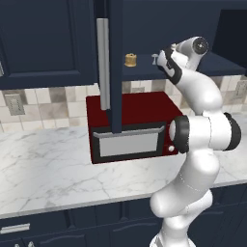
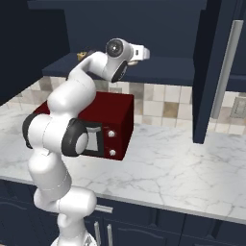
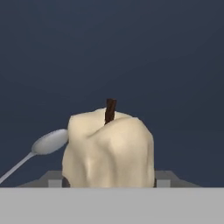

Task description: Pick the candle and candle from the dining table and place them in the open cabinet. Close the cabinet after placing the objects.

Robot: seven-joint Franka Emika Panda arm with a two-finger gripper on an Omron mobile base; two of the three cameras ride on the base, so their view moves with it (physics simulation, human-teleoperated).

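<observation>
the gripper [image 3: 109,181] is clamped on the pale cream candle [image 3: 109,151], a finger on either side, up inside the open cabinet [image 1: 144,72] near its shelf's right end. a silver spoon [image 3: 46,144] lies just beside it. the golden-tan candle [image 1: 130,60] stands further left on that shelf, above the red microwave [image 1: 130,108].

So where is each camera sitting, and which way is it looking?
Left base view: behind the arm on its left, looking forward at the red microwave, the open cabinet door and the golden candle on the cabinet shelf; the arm rises at the lower right.
Right base view: behind on its right, same marble counter; the arm rises at the lower left.
Hand view: on the hand, looking along the gripper at the cream candle it grips and a spoon.
Both base views share the microwave, counter and cabinet.
</observation>
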